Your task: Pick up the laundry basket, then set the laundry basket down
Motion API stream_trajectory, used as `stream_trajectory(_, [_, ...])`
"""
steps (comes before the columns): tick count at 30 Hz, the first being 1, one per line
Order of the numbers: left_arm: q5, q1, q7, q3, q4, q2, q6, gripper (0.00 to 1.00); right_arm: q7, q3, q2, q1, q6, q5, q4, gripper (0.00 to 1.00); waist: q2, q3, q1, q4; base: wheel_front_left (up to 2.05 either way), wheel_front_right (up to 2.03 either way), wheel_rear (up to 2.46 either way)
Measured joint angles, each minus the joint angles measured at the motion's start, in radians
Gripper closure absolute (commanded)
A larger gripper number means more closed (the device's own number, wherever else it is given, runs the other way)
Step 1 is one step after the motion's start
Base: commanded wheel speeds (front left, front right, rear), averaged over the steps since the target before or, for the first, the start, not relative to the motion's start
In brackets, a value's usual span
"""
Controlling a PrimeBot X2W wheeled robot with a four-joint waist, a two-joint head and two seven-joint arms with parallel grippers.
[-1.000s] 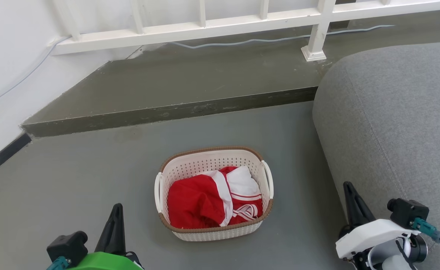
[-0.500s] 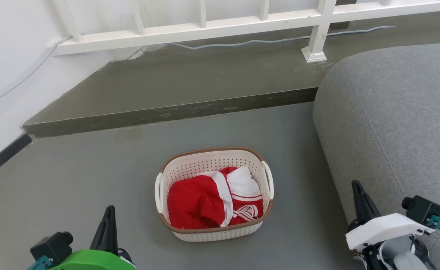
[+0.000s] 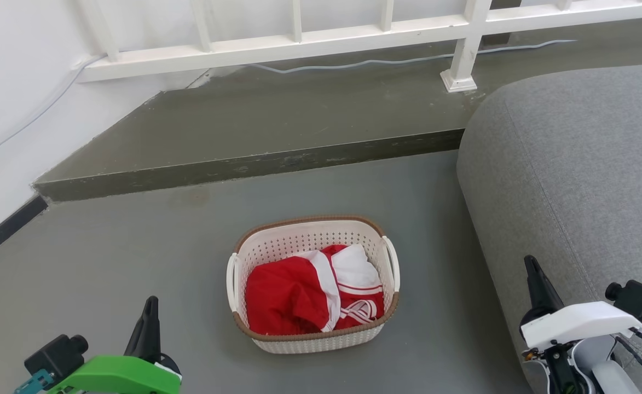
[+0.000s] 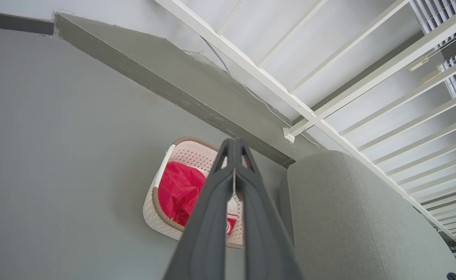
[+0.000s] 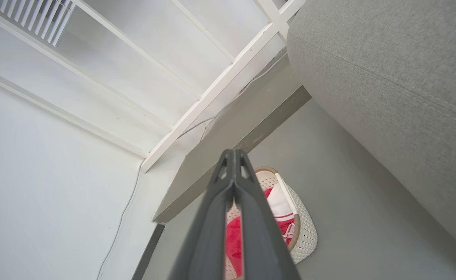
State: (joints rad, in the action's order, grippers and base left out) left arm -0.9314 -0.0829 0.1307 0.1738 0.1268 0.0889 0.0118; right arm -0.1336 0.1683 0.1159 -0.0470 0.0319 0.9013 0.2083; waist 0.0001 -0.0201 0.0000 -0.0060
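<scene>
The laundry basket [image 3: 304, 230], cream-white and perforated with a brown rim, stands on the grey floor in the middle of the head view, holding a red and white garment [image 3: 310, 295]. My left gripper [image 3: 149, 307] is at the lower left, well clear of the basket's left handle [image 3: 230, 282], fingers together and empty. At the lower right my right gripper [image 3: 531, 265] is also shut and empty, over the sofa's edge, apart from the right handle [image 3: 393, 262]. The left wrist view has the basket [image 4: 161, 186] partly behind shut fingers [image 4: 233, 146]. In the right wrist view, the basket [image 5: 303, 229] lies behind shut fingers [image 5: 233, 155].
A grey sofa [image 3: 572, 164] fills the right side close to the basket. A raised concrete step [image 3: 244, 164] runs behind the basket, topped by a white railing [image 3: 299, 44] and a cable [image 3: 353, 63]. A white wall [image 3: 14, 109] stands at the left.
Both grippers have moved outward, the left toward the left and the right toward the right. The basket has stayed in place.
</scene>
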Motion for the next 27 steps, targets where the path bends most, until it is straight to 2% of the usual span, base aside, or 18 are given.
stream_trajectory(27, [-0.309, 0.044, -0.070, -0.064, 0.053, 0.002, -0.045, 1.00, 0.073, -0.088, -0.005, 0.035, -0.057, 0.322, 0.018, 1.00, 0.0000, 0.007, 0.0000, 0.002, 0.00, 0.00, 0.00])
